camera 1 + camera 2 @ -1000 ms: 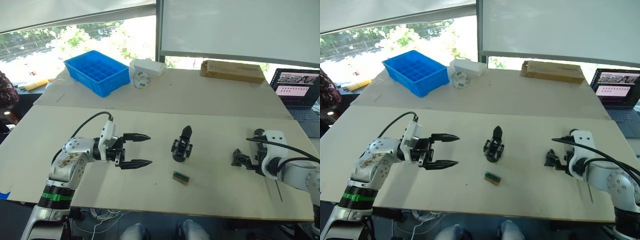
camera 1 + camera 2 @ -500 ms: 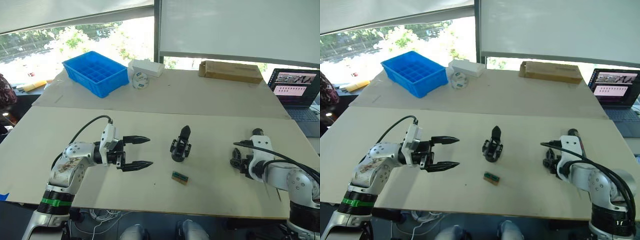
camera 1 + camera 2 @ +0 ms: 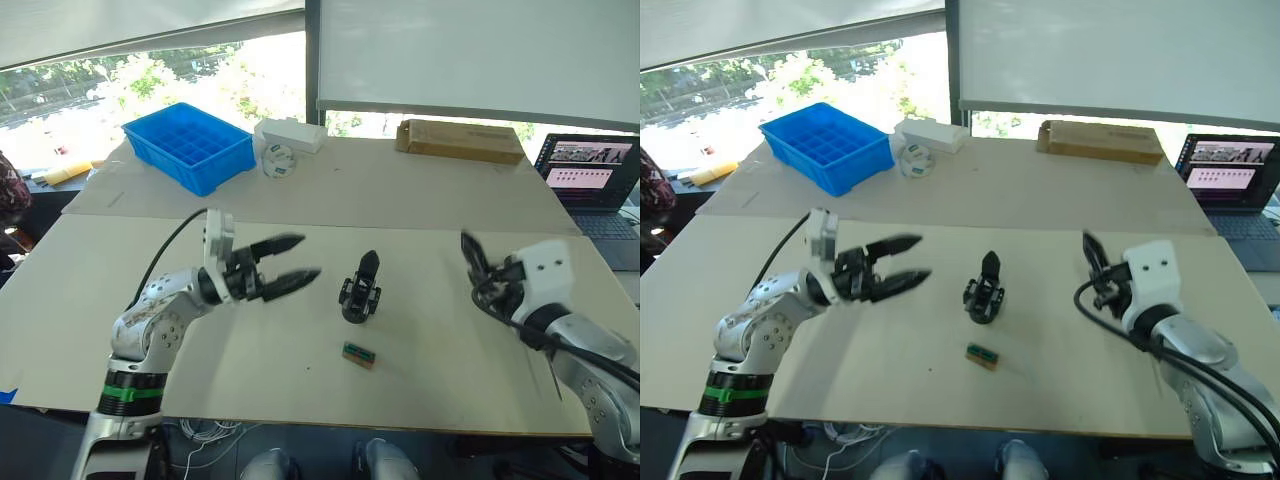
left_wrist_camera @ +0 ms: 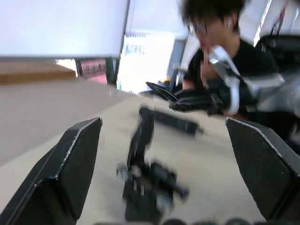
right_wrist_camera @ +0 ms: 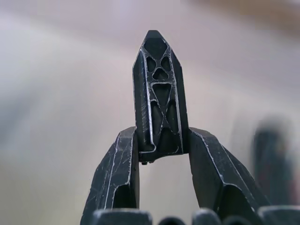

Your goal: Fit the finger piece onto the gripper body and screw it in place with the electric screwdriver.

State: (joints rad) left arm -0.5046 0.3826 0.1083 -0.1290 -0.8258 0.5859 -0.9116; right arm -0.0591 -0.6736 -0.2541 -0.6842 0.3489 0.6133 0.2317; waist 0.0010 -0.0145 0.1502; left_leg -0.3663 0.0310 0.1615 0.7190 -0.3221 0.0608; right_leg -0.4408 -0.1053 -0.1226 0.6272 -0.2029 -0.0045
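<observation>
Left of centre, the left end effector [image 3: 286,264] hovers, fingers spread. At frame centre the gripper body [image 3: 360,290] stands on the tabletop [image 3: 420,340]. At right, the right end effector [image 5: 159,154] pinches the finger piece [image 5: 159,98] by its base; likely light, rigid, slippery.

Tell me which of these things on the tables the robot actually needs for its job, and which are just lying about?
Needed:
- small black wedge-shaped plastic finger piece, clamped in the right gripper
- small black gripper body with upright pointed finger
- long black cylindrical electric screwdriver

Lying about:
- blue plastic compartment tray
- flat brown cardboard box
- open laptop
- small green-and-brown block
- white box
</observation>
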